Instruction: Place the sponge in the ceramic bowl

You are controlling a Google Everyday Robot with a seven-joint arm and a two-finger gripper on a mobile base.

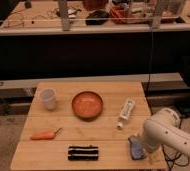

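Note:
The blue-grey sponge lies near the front right corner of the wooden table. The white arm reaches in from the right, and the gripper sits right at the sponge, mostly hidden behind the arm's bulky wrist. The orange-brown ceramic bowl stands empty at the middle of the table, well to the upper left of the sponge.
A translucent white cup stands at the back left. An orange tool lies at the left front. A black ribbed block lies at the front centre. A white bottle lies right of the bowl.

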